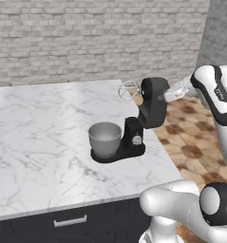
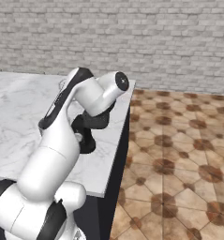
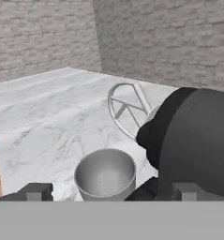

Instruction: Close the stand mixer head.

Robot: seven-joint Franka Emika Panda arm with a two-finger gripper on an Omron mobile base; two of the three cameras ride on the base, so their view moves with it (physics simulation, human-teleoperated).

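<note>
The stand mixer head (image 1: 153,102) is matte black and tilted up and back on its post, near the counter's right edge. Its wire whisk (image 1: 128,90) points up and to the left, clear of the grey metal bowl (image 1: 104,138) on the mixer base. My gripper (image 1: 171,93) is close behind the raised head's upper end, on its right side. In the hand view the head (image 3: 197,140) looms at the right, with the whisk (image 3: 127,110) and the bowl (image 3: 105,173) beside it. The gripper (image 3: 111,193) is open, its fingertips (image 3: 36,192) far apart and nothing between them.
The mixer stands on a white marble counter (image 1: 39,137) with a dark drawer front and handle (image 1: 70,221) below. A grey brick wall (image 1: 86,38) runs behind. Tiled floor (image 2: 179,140) lies past the counter's right edge. My own arm (image 2: 66,122) hides most of the mixer in the right base view.
</note>
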